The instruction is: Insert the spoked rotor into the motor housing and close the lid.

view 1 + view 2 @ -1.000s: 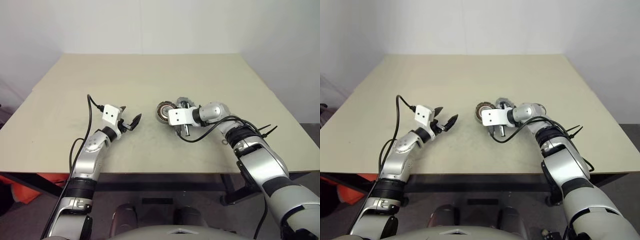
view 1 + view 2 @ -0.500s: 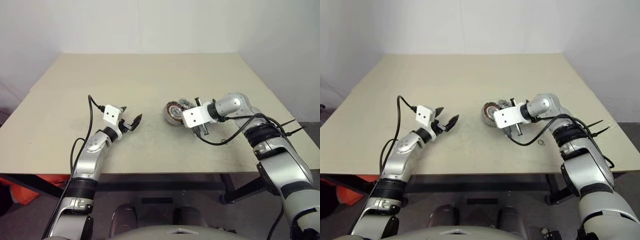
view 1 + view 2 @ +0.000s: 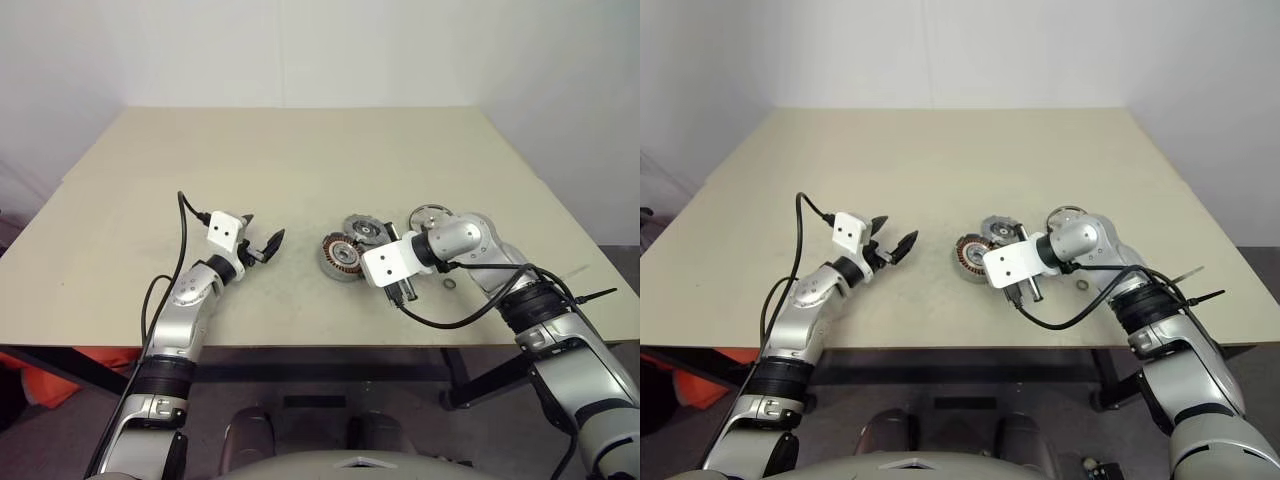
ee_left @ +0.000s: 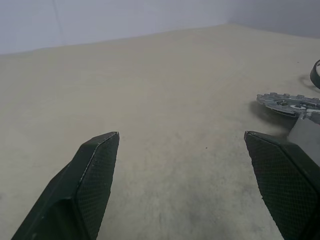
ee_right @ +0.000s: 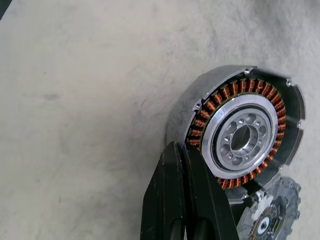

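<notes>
Head view, table (image 3: pixel 300 150) otherwise bare. Since a second ago the right arm has drawn back toward the near edge, and the motor housing (image 3: pixel 340 257) has come with it, now lying nearer us than it did. That uncovers the two parts the arm was hiding: the lid just beside the housing at its 1 o'clock, and the spoked rotor farther out at about 2 o'clock, partly behind the right forearm. The right gripper (image 5: pixel 175 155) has its fingers pressed together with nothing between them, tips against the housing's outer wall (a nudge, we judge, not a grasp). The housing shows its copper windings and silver bearing openly; whether it sits flat or leans on the lid we cannot tell. The left gripper (image 3: pixel 262 235) has not shifted: spread wide, empty, well apart at the housing's 9 o'clock. Our reading: the parts are now laid out and reachable, but the rotor is not yet in and the lid not yet on.
</notes>
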You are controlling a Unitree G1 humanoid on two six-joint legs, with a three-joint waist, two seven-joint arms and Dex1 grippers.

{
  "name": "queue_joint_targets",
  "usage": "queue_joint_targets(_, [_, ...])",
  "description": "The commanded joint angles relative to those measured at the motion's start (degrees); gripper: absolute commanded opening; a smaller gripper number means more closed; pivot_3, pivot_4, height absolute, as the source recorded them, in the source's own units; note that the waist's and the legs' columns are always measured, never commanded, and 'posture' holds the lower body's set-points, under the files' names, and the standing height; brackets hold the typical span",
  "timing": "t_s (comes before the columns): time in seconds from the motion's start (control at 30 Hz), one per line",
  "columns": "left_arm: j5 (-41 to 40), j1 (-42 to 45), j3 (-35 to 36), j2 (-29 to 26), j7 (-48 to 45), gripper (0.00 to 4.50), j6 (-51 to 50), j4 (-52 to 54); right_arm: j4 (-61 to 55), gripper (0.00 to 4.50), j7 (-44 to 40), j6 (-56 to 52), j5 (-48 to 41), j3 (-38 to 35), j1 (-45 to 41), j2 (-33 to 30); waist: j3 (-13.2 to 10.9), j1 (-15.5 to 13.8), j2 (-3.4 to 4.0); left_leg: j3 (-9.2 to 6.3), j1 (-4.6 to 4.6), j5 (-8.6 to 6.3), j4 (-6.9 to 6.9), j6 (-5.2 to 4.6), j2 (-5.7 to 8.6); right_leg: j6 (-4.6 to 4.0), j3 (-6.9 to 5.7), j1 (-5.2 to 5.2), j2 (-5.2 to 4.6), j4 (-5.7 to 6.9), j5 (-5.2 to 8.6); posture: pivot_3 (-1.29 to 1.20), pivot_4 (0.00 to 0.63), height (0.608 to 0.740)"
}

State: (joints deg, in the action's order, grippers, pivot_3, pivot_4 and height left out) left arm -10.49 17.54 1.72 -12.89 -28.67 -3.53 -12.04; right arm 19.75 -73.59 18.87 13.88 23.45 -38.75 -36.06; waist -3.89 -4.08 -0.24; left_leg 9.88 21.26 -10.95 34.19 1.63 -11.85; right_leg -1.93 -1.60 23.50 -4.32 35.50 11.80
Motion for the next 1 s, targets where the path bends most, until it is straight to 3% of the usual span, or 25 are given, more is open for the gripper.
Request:
queue_joint_targets(0.03, [-0.14,0.77,-0.09,-0.13,-0.23,4.25,1.06,0.98,-1.69,0.42,0.74,-0.98,-0.08,-0.51,-0.57,-0.77,0.00,0.00,0.00,0.00,0.00,0.00,0.00,0.00,0.00,0.00,0.00,0.00,0.00,0.00,0.00,0.00,0.000,0.740])
queue_joint_targets(0.17, [-0.10,0.86,-0.02,-0.30,-0.34,4.25,1.00,0.91,-3.59,1.63,1.45,-2.18,-1.03,-1.18,0.24,-0.42,0.00,0.00,0.00,0.00,-0.07,0.00,0.00,0.00,0.00,0.00,0.00,-0.08,0.00,0.00,0.00,0.00,0.000,0.740])
queue_joint_targets(0.27, [-0.14,0.78,-0.03,-0.40,-0.45,4.25,0.84,0.99,-5.52,2.79,1.26,-4.11,-2.74,-2.12,0.52,-0.41,0.00,0.00,0.00,0.00,-0.08,0.00,0.00,0.00,0.00,0.00,0.00,-0.08,0.00,0.00,0.00,0.00,0.000,0.740])
queue_joint_targets(0.43, [-0.30,0.45,-0.28,-0.34,-0.86,4.25,0.57,1.33,-12.16,4.48,1.80,-14.82,-10.06,-6.57,3.66,0.02,0.00,-0.05,0.00,-0.01,-0.10,0.00,0.00,0.00,0.00,0.00,0.00,-0.10,0.00,0.00,0.00,0.00,0.000,0.740])
queue_joint_targets(0.6, [-2.04,-0.29,-1.28,-0.37,-4.06,4.25,-1.32,3.38,-13.62,4.48,13.84,-27.67,-14.27,-15.54,9.69,3.01,0.01,-0.21,0.00,-0.02,-0.18,0.01,-0.01,0.01,0.02,0.02,0.01,-0.21,-0.01,-0.05,0.00,0.00,0.000,0.740])
queue_joint_targets(0.77, [-4.25,-0.17,-3.39,-1.65,-9.89,4.25,-4.52,5.29,-18.41,4.48,17.81,-34.77,-22.04,-25.09,19.27,2.40,0.02,-1.27,0.02,-0.01,-0.18,0.00,-0.10,0.02,0.02,0.03,0.01,-0.23,-0.01,-0.16,0.01,0.00,0.000,0.740])
queue_joint_targets(1.0, [-4.08,2.46,-4.87,-1.45,-12.54,4.25,-5.17,2.92,-18.63,4.48,20.91,-37.28,-25.98,-32.11,27.07,-0.28,0.04,-1.47,0.07,0.01,-0.29,0.03,-0.13,0.06,0.03,0.38,0.02,-0.28,0.00,-0.18,0.19,0.00,0.000,0.740])
